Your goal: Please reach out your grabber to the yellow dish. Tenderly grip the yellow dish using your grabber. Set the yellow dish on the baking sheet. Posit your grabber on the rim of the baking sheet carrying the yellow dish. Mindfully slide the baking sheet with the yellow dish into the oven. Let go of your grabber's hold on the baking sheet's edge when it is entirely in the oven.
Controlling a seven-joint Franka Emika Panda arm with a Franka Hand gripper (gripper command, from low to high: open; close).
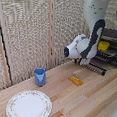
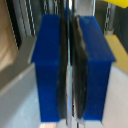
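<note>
At the right edge of the frame the grabber [image 2: 70,65], pads pinched on the baking sheet [image 1: 97,67] rim, looks mid-push, yellow dish [image 1: 103,45] aboard; next, slide gently into the oven [image 1: 113,38].

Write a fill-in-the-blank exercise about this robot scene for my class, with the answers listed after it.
1. The cup standing on the table is coloured ____.
2. In the exterior view, the white plate lies to the ____ of the orange block.
3. The yellow dish sits on the ____.
4. In the wrist view, the two blue fingers of the gripper are pressed ____.

Missing words: blue; left; baking sheet; together
</note>
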